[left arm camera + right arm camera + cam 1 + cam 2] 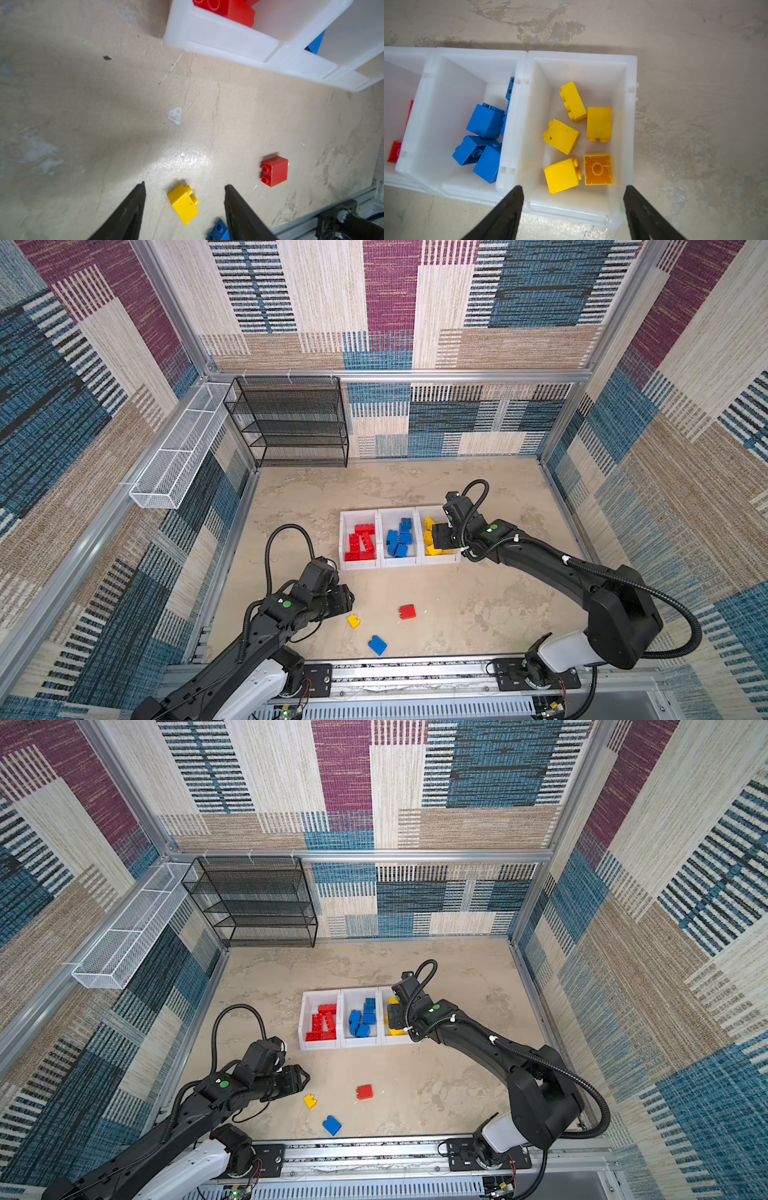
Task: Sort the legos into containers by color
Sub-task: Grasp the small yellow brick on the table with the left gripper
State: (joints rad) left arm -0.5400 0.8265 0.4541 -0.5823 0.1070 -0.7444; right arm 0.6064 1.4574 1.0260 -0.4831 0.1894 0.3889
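L claw point(185, 184) spread, empty, by yellow lego point(184, 204) on its side, studs sideways; R claw point(574, 186) spread, empty.

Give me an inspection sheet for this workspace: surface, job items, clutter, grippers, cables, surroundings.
Surface: beige tabletop, mottled and scuffed.
Job's things: three joined white bins hold red bricks, blue bricks and yellow bricks, one colour each; loose yellow brick, loose red brick and loose blue brick lie on the tabletop in front.
Clutter: nothing seen.
Grippers: left gripper open, over the loose yellow brick; right gripper open, empty, over the yellow bricks.
Cables: a black hose loops above each arm.
Surroundings: black mesh rack, white wire basket, patterned walls.
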